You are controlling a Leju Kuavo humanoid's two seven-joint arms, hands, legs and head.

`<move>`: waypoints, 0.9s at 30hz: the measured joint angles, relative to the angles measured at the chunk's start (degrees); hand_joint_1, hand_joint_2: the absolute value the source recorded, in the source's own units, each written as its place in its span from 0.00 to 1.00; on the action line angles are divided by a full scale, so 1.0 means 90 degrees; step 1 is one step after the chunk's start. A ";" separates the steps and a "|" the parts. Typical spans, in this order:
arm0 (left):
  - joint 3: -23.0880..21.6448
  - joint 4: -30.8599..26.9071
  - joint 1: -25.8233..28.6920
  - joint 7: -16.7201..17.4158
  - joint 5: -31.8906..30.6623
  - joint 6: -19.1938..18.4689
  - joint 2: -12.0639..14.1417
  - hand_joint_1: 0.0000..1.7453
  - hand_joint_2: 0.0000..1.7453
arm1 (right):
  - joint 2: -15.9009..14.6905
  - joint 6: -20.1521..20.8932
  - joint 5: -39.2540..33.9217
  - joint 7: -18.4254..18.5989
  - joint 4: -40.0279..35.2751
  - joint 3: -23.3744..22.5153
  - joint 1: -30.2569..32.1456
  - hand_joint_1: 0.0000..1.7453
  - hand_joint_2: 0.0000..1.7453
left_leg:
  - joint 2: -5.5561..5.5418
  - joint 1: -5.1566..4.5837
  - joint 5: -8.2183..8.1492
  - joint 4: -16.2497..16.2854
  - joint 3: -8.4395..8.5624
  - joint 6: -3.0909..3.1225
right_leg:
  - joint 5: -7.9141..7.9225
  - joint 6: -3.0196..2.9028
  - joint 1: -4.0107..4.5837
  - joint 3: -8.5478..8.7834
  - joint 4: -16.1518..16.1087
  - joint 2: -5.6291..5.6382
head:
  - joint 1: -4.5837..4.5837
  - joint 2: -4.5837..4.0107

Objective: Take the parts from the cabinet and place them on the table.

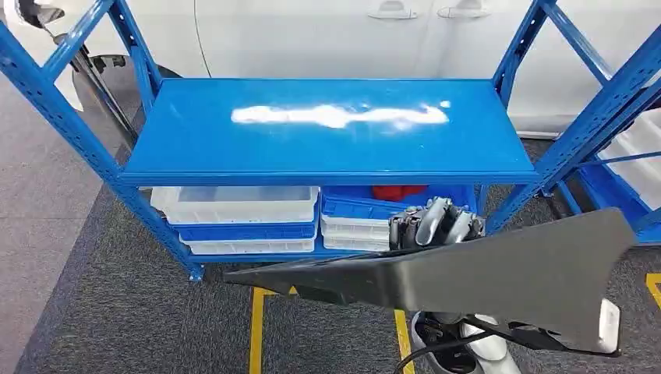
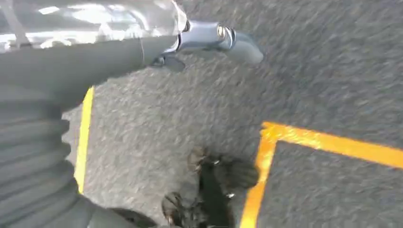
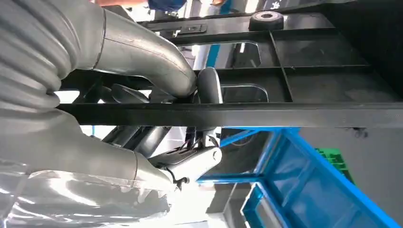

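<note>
A long dark grey panel part point(image 1: 499, 269) hangs in the air in front of the blue cabinet point(image 1: 327, 156), clear of its front edge and above the grey carpet point(image 1: 117, 312). The right hand point(image 1: 433, 224) grips its upper edge, fingers curled over the ribbed black underside. White and blue bins point(image 1: 242, 214) sit on the lower shelf. The left hand point(image 2: 209, 40) is open.

Overall: bright, even overhead light.
Glare: a white streak across my head view's blue shelf top point(image 1: 327, 128), toward 12 o'clock.
Shade: bins point(image 1: 242, 206) under that shelf are still well lit.
Blur: my left wrist view smears the carpet point(image 2: 304, 71).
Backlight: my right wrist view shows the dark panel point(image 3: 304, 71) against blown-out white at 6 o'clock.
</note>
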 joint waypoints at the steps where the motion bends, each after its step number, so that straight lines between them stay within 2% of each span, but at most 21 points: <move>1: 0.0007 0.0000 -0.0001 -0.0005 0.0007 0.0002 -0.0009 0.00 1.00 | 0.0000 0.0048 -0.0022 0.0000 0.0012 -0.0022 -0.0002 1.00 1.00 | 0.0000 0.0000 0.0058 0.0020 -0.0092 -0.0020 | 0.0232 -0.0015 0.0000 0.0320 -0.0389 0.0000 | 0.0000 0.0000; 2: 0.0015 0.0000 -0.0005 -0.0007 0.0007 0.0002 -0.0022 0.00 1.00 | 0.0000 0.0068 -0.0054 0.0000 0.0017 -0.0027 -0.0013 1.00 1.00 | -0.0004 0.0000 0.0117 0.0041 -0.0171 -0.0041 | 0.0338 -0.0044 0.0002 0.0749 -0.0958 0.0002 | 0.0000 0.0000; 3: 0.0027 0.0000 -0.0009 -0.0007 0.0005 0.0002 -0.0029 0.00 1.00 | 0.0000 0.0070 -0.0085 0.0010 0.0017 -0.0029 -0.0033 1.00 1.00 | -0.0006 0.0000 0.0167 0.0061 -0.0198 -0.0065 | 0.0176 -0.0089 0.0006 0.1164 -0.1524 0.0009 | -0.0002 0.0000; 4: 0.0032 0.0000 -0.0010 -0.0007 -0.0005 0.0002 -0.0039 0.00 1.00 | -0.0002 0.0068 -0.0117 0.0056 0.0014 -0.0029 -0.0066 1.00 1.00 | -0.0015 -0.0027 0.0213 0.0068 -0.0232 -0.0107 | 0.0013 -0.0133 0.0054 0.1421 -0.2004 0.0016 | -0.0002 0.0000; 7: 0.0053 -0.0002 -0.0007 0.0041 -0.0029 0.0012 -0.0036 0.00 1.00 | -0.0010 0.0058 -0.0199 0.0158 -0.0007 -0.0082 -0.0093 1.00 1.00 | -0.0015 -0.0003 0.0432 -0.0037 -0.0215 -0.0225 | 0.0153 -0.0275 0.0094 0.1293 -0.1954 0.0019 | -0.0002 -0.0002; 8: 0.0073 -0.0002 0.0009 0.0049 -0.0019 0.0024 -0.0025 0.00 1.00 | -0.0012 0.0058 -0.0199 0.0190 -0.0015 -0.0087 -0.0089 1.00 1.00 | -0.0031 -0.0011 0.0434 -0.0033 -0.0253 -0.0258 | 0.0266 -0.0343 0.0017 0.1242 -0.2015 -0.0004 | 0.0002 -0.0002; 9: 0.0092 -0.0002 0.0017 0.0065 0.0009 0.0031 -0.0014 0.00 1.00 | -0.0017 0.0068 -0.0194 0.0199 -0.0017 -0.0087 -0.0089 1.00 1.00 | -0.0026 0.0003 0.0147 0.0099 -0.0329 -0.0276 | 0.0346 -0.0391 0.0028 0.1157 -0.2013 -0.0033 | -0.0002 0.0000; 10: 0.0104 -0.0002 0.0019 0.0092 0.0022 0.0041 -0.0015 0.00 1.00 | -0.0017 0.0070 -0.0177 0.0194 -0.0037 -0.0087 -0.0074 1.00 1.00 | -0.0026 0.0008 -0.0317 0.0441 -0.0425 -0.0288 | 0.0427 -0.0455 0.0032 0.1059 -0.2010 -0.0033 | -0.0002 0.0000; 11: 0.0114 -0.0002 0.0019 0.0114 0.0029 0.0046 -0.0017 0.00 1.00 | -0.0017 0.0073 -0.0153 0.0192 -0.0054 -0.0087 -0.0050 1.00 1.00 | -0.0025 0.0015 -0.0758 0.0907 -0.0519 -0.0310 | 0.0509 -0.0460 0.0044 0.0957 -0.2004 -0.0035 | -0.0002 -0.0002; 12: 0.0126 -0.0002 0.0016 0.0124 0.0034 0.0051 -0.0014 0.00 1.00 | -0.0017 0.0080 -0.0126 0.0187 -0.0056 -0.0087 -0.0034 1.00 1.00 | -0.0025 0.0020 -0.1078 0.1442 -0.0611 -0.0334 | 0.0599 -0.0468 0.0059 0.0844 -0.1997 -0.0040 | -0.0002 0.0000; 13: 0.0138 -0.0002 0.0012 0.0138 0.0041 0.0058 -0.0014 0.00 1.00 | -0.0017 0.0119 -0.0119 0.0180 -0.0056 -0.0087 -0.0016 1.00 1.00 | -0.0025 0.0020 -0.1152 0.1843 -0.0652 -0.0352 | 0.0675 -0.0464 0.0065 0.0736 -0.1982 -0.0045 | -0.0002 -0.0002; 14: 0.0148 -0.0002 0.0013 0.0151 0.0053 0.0068 -0.0014 0.00 1.00 | -0.0017 0.0160 -0.0107 0.0175 -0.0056 -0.0087 0.0002 1.00 1.00 | -0.0025 0.0020 -0.1028 0.2042 -0.0606 -0.0359 | 0.0748 -0.0457 0.0068 0.0624 -0.1962 -0.0047 | -0.0002 -0.0002; 15: 0.0155 -0.0002 0.0014 0.0158 0.0073 0.0070 -0.0014 0.00 1.00 | -0.0015 0.0192 -0.0082 0.0172 -0.0056 -0.0087 0.0014 1.00 1.00 | -0.0025 0.0020 -0.0772 0.1994 -0.0442 -0.0359 | 0.0814 -0.0445 0.0067 0.0499 -0.1937 -0.0046 | -0.0002 -0.0002; 16: 0.0158 -0.0002 0.0010 0.0155 0.0075 0.0068 -0.0012 0.00 1.00 | -0.0010 0.0218 -0.0041 0.0172 -0.0066 -0.0087 0.0022 1.00 1.00 | -0.0025 0.0022 -0.0516 0.1719 -0.0170 -0.0353 | 0.0869 -0.0425 0.0065 0.0382 -0.1907 -0.0045 | -0.0002 0.0000; 17: 0.0160 -0.0002 0.0001 0.0153 0.0085 0.0068 -0.0012 0.00 1.00 | -0.0007 0.0245 -0.0003 0.0172 -0.0075 -0.0094 0.0028 1.00 1.00 | -0.0024 0.0023 -0.0408 0.1243 0.0217 -0.0330 | 0.0934 -0.0400 0.0065 0.0283 -0.1874 -0.0044 | -0.0002 0.0000; 19: 0.0160 -0.0002 -0.0026 0.0155 0.0085 0.0066 -0.0012 0.00 1.00 | 0.0005 0.0296 0.0049 0.0165 -0.0124 -0.0119 0.0038 1.00 1.00 | -0.0024 -0.0016 -0.0803 -0.0014 0.1154 -0.0269 | 0.0989 -0.0342 0.0103 0.0186 -0.1793 -0.0046 | -0.0002 -0.0002; 20: 0.0160 -0.0002 -0.0041 0.0173 0.0085 0.0066 -0.0012 0.00 1.00 | 0.0010 0.0330 0.0073 0.0155 -0.0129 -0.0151 0.0036 1.00 1.00 | -0.0023 -0.0017 -0.0932 -0.0199 0.1191 -0.0232 | 0.1042 -0.0296 0.0111 0.0170 -0.1776 -0.0064 | -0.0002 0.0000; 23: 0.0177 -0.0002 -0.0006 0.0291 0.0095 0.0068 -0.0014 0.00 1.00 | 0.0029 0.0456 0.0157 0.0139 -0.0134 -0.0209 0.0034 1.00 1.00 | -0.0011 -0.0011 -0.0784 -0.0206 0.1084 -0.0100 | 0.1178 -0.0170 0.0081 0.0127 -0.1798 -0.0056 | -0.0002 -0.0002; 24: 0.0196 -0.0002 -0.0003 0.0318 0.0099 0.0068 -0.0015 0.00 1.00 | 0.0031 0.0480 0.0172 0.0131 -0.0136 -0.0242 0.0036 1.00 1.00 | 0.0019 -0.0003 -0.0730 -0.0207 0.1041 -0.0061 | 0.1042 -0.0136 0.0046 0.0065 -0.1694 -0.0027 | -0.0002 0.0000; 25: 0.0216 -0.0002 -0.0010 0.0343 0.0109 0.0073 -0.0010 0.00 1.00 | 0.0032 0.0510 0.0185 0.0126 -0.0139 -0.0260 0.0030 1.00 1.00 | 0.0027 -0.0003 -0.0677 -0.0205 0.0979 -0.0019 | 0.0750 -0.0097 0.0045 -0.0060 -0.1392 -0.0017 | 0.0000 -0.0002; 27: 0.0262 -0.0002 -0.0020 0.0391 0.0160 0.0097 -0.0005 0.00 1.00 | 0.0036 0.0544 0.0187 0.0119 -0.0136 -0.0306 0.0029 1.00 1.00 | 0.0033 -0.0012 -0.0581 -0.0199 0.0855 0.0001 | 0.0152 -0.0037 0.0026 -0.0418 -0.0398 -0.0013 | -0.0002 0.0000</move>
